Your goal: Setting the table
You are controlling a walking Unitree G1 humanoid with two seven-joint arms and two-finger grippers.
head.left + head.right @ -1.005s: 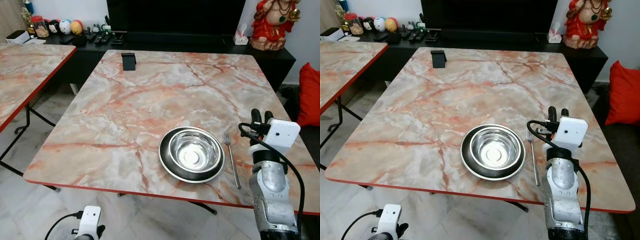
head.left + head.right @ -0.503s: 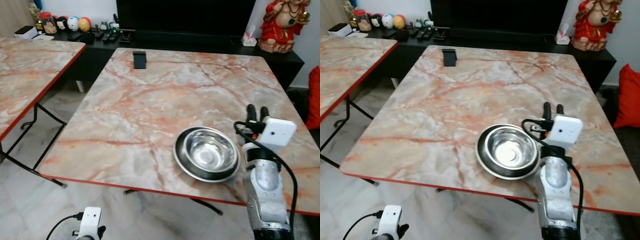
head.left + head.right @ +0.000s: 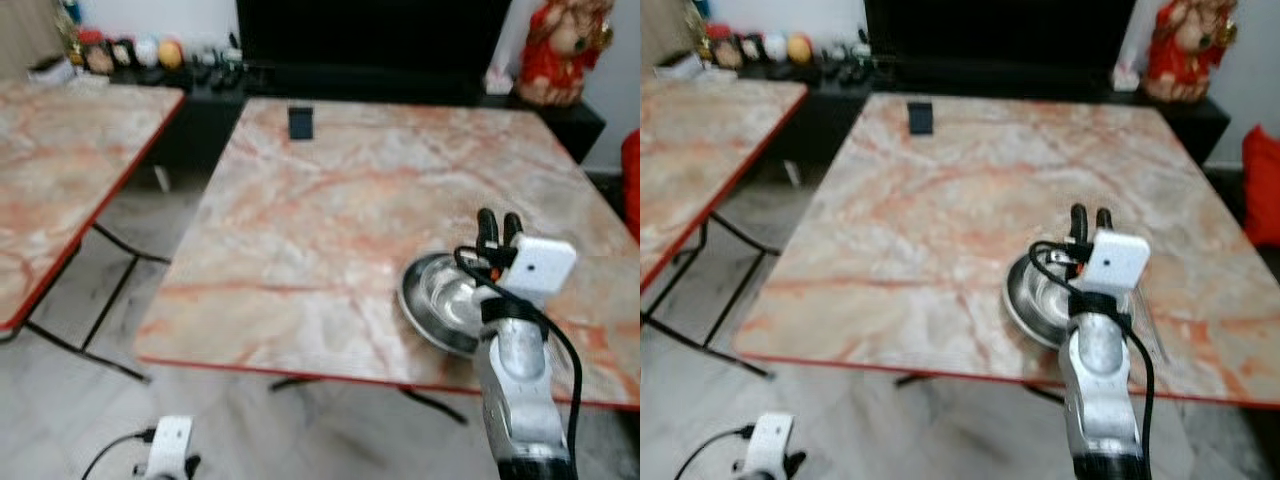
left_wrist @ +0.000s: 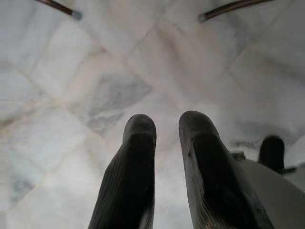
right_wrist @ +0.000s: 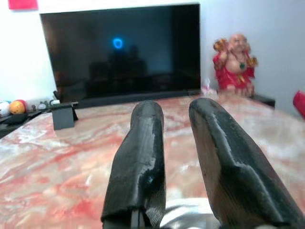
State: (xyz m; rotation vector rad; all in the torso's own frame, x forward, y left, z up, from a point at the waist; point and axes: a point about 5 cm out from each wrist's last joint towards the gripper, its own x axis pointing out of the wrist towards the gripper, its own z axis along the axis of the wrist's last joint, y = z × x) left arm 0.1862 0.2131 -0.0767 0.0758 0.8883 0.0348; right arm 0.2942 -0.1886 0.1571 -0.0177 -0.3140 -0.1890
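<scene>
Ahead of the right gripper's fingers [image 5: 143,167], a wide bare stretch of marble table [image 3: 330,210] is left open — broken only by a small black stand [image 3: 300,123] at the far edge. Directly beneath the fingers the way is blocked by a steel bowl [image 3: 440,300].

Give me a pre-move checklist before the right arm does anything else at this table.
1. Right gripper empty, fingers apart: ok.
2. Right gripper raised above the steel bowl, not touching it: ok.
3. Bowl fully on the marble table, back from the red edge: ok.
4. Fork beside the bowl: cannot tell, the arm and blur hide that spot.
5. Left gripper empty, hanging low over the floor: ok.
6. Head views sharp enough to aim: not ok, both are blurred.
</scene>
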